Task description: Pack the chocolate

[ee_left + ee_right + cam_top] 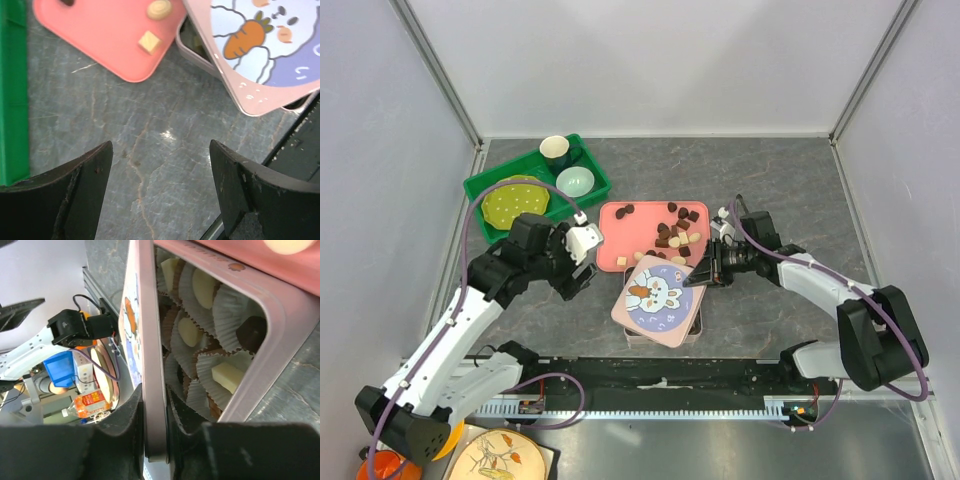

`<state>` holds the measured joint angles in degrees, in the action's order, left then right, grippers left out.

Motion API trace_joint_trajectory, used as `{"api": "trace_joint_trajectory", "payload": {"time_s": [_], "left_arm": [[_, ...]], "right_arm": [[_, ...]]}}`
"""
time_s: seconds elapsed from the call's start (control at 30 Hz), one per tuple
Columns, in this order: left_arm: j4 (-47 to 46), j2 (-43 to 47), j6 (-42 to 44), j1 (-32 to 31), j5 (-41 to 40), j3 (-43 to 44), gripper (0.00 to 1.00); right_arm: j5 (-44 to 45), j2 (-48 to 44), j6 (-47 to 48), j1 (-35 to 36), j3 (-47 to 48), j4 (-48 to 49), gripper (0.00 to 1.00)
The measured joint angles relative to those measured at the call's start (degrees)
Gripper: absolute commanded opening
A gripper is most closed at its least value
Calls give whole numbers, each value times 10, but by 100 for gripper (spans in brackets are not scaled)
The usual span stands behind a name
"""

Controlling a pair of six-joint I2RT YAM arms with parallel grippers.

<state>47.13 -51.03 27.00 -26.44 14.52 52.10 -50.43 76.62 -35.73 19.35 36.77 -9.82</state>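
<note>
While pinching the lid (150, 340) in the right gripper (154, 407), left gripper (161, 165) wide, seemingly closing the tin (260, 365); needs squaring down.

The bunny lid (657, 296), clamped by the right gripper (695, 274), leans over the tin (257, 365) and blocks most of its mouth; one side gap is open. Bare desk (150, 140) between green bin (12, 100) and pink tray (100, 30) narrows to almost nothing at their closest corners.

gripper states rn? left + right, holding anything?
Left gripper: open, nothing between its fingers.
Right gripper: closed on the edge of the tin lid.
</note>
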Motion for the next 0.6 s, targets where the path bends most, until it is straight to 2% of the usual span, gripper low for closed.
{"api": "trace_joint_trajectory", "payload": {"time_s": [0.03,0.17,0.23,0.6], "left_arm": [[2,-1,3,0,10,-3,84],[8,-10,19,0,50,-21,83],[8,-19,28,0,68,-31,83],[12,-116,87,-2,143,-84,80]], "right_arm": [[3,2,3,0,3,-5,34],[27,10,21,0,5,-25,39],[36,14,29,-1,6,-33,45],[61,42,41,-1,13,-34,50]]}}
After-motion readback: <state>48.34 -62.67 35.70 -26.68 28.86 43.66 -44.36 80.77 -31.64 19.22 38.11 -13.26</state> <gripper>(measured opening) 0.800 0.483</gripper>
